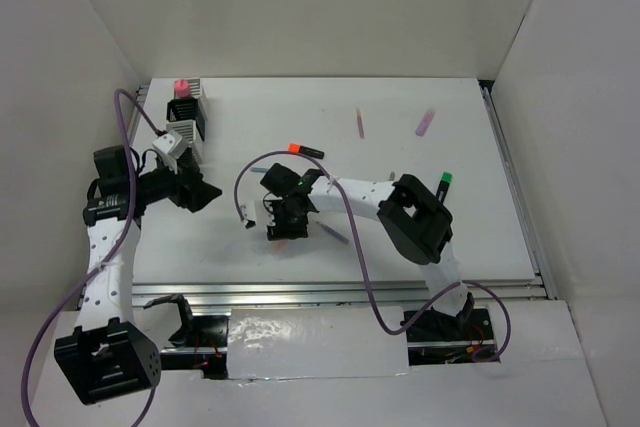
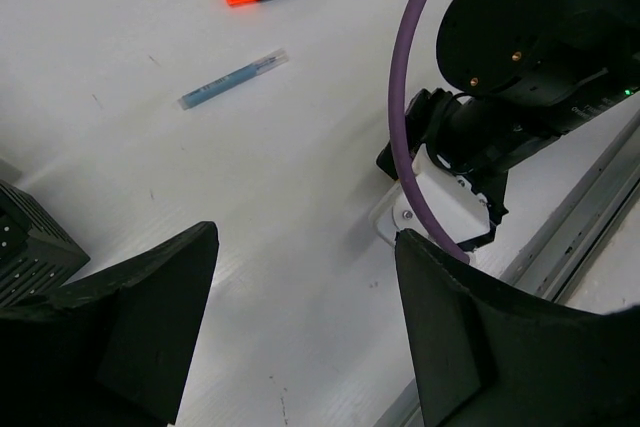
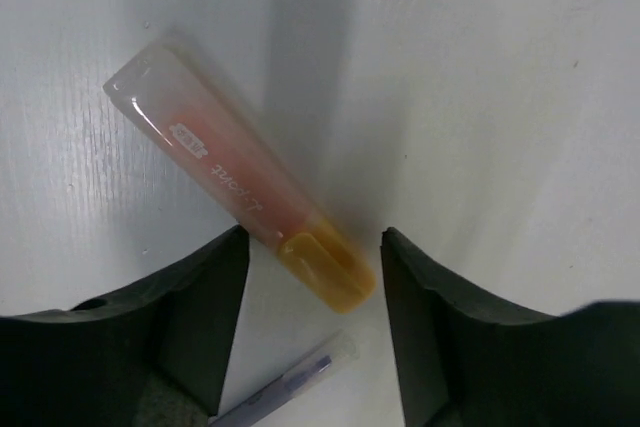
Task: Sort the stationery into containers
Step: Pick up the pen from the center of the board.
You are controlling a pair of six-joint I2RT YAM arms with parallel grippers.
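Observation:
My right gripper [image 1: 285, 225] is open and points down at the table's middle. In the right wrist view its jaws [image 3: 315, 282] stand on either side of the yellow-orange cap end of a highlighter [image 3: 235, 197], which lies flat on the table. A thin blue-violet pen [image 3: 285, 387] lies just below it. My left gripper [image 1: 200, 194] is open and empty [image 2: 300, 317], hovering beside the mesh containers [image 1: 187, 119]. A pink marker [image 1: 181, 87] stands in the back container. An orange-capped black marker [image 1: 306, 150] and a thin blue pen [image 2: 232, 79] lie on the table.
Two pink pens [image 1: 359, 124] [image 1: 425, 123] lie at the back right. A green-capped black marker [image 1: 443, 183] shows beside the right arm. A thin pen [image 1: 335, 235] lies right of my right gripper. A black mesh cup's corner [image 2: 25, 247] shows at the left.

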